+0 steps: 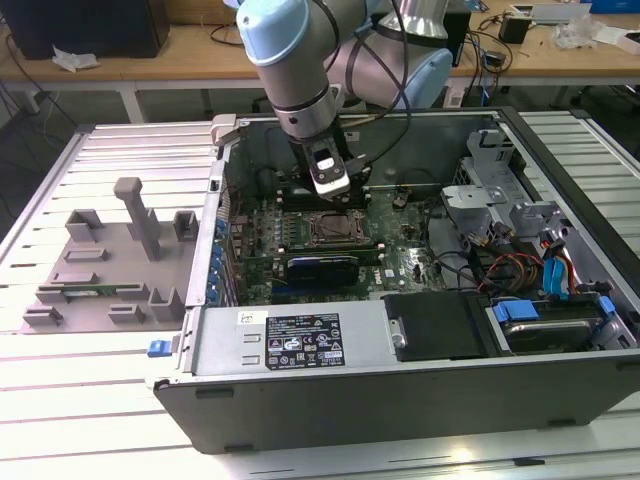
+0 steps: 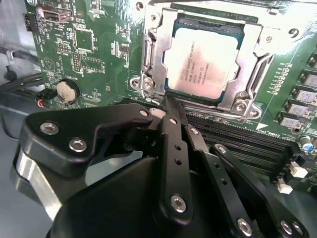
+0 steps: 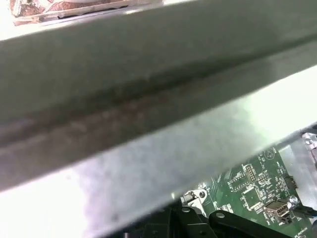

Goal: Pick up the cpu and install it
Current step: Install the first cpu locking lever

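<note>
the gripper in the exterior view hangs inside an open computer case, just above the socket on the green board; from here i cannot tell how its fingers stand. the case lies on a pale slatted table, with a grey tray of plastic blocks on the exterior view's left, beside the case. behind runs a wooden bench with cables and small boxes on it. in the second wrist view the gripper has its black fingers drawn together to a narrow tip with nothing between them, the tip just at the edge of the socket frame. the cpu lies flat in that socket, its silver top showing, the metal frame around it. a round coin battery sits on the board nearby. in the first wrist view a grey metal wall of the case crosses close to the camera, with a corner of the green board below it.
</note>
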### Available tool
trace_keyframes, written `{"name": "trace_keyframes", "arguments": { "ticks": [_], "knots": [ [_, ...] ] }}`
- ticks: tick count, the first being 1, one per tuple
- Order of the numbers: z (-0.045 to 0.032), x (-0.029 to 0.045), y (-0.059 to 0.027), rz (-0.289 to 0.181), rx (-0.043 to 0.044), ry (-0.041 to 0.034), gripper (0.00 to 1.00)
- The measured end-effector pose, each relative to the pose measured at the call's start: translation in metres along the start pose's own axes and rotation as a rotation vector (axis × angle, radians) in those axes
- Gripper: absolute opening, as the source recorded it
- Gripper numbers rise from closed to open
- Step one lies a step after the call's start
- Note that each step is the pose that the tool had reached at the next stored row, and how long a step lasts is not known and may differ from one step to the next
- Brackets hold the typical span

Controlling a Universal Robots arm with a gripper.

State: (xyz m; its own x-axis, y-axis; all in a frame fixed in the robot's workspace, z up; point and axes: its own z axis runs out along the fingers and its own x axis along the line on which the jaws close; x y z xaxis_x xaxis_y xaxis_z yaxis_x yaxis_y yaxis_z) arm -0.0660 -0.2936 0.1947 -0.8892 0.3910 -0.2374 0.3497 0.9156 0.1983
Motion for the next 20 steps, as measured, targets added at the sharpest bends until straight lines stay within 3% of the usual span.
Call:
{"name": "trace_keyframes", "arguments": {
  "ticks": [5, 12, 16, 17, 18, 20],
  "knots": [
    [-0.0093, -0.0024, 0.002, 0.0, -0.0005, 0.0, 0.11],
    [-0.0401, -0.0101, 0.0085, 0.0, -0.0005, -0.0001, 0.11],
    [-0.0405, -0.0102, 0.0085, 0.0, 0.0023, -0.0012, 0.11],
    [-0.0404, -0.0101, 0.0087, -0.001, 0.0074, -0.0027, 0.11],
    [-0.0402, -0.0104, 0.009, -0.007, 0.033, -0.0005, 0.11],
    [-0.0398, -0.0119, 0.0095, -0.011, 0.0677, 0.0248, 0.11]
  ]
}}
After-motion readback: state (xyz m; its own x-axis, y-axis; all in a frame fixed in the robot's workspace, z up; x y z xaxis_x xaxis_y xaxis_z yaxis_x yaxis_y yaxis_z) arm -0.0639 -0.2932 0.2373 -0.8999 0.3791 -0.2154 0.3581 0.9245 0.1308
